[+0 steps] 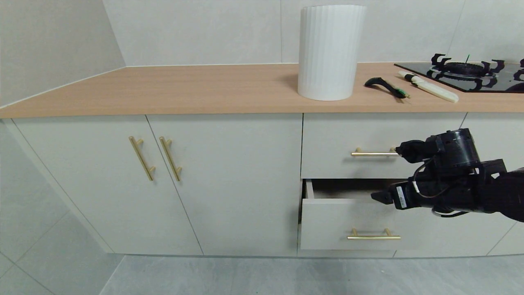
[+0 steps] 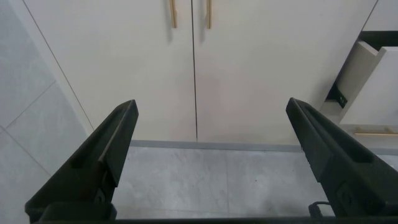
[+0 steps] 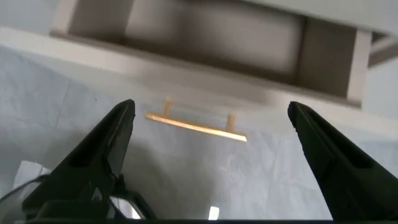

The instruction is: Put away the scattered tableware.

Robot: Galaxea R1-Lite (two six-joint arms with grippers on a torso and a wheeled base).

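Peeler [image 1: 387, 87] and white knife [image 1: 428, 86], toward desk's [image 1: 204, 88] right end: light, stiff, slick; best gripped mid-handle. Both jaws spread wide, holding nothing.

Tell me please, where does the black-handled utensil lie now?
In the head view, the black-handled utensil lies on the right part of the wooden countertop, between the white ribbed container and the cream knife, near the gas hob.

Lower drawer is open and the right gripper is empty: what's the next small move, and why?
Probably shift the right gripper left along the open lower drawer. The lower drawer stands open, the gripper is open and holds nothing, and the peeler and white knife lie out on the counter.
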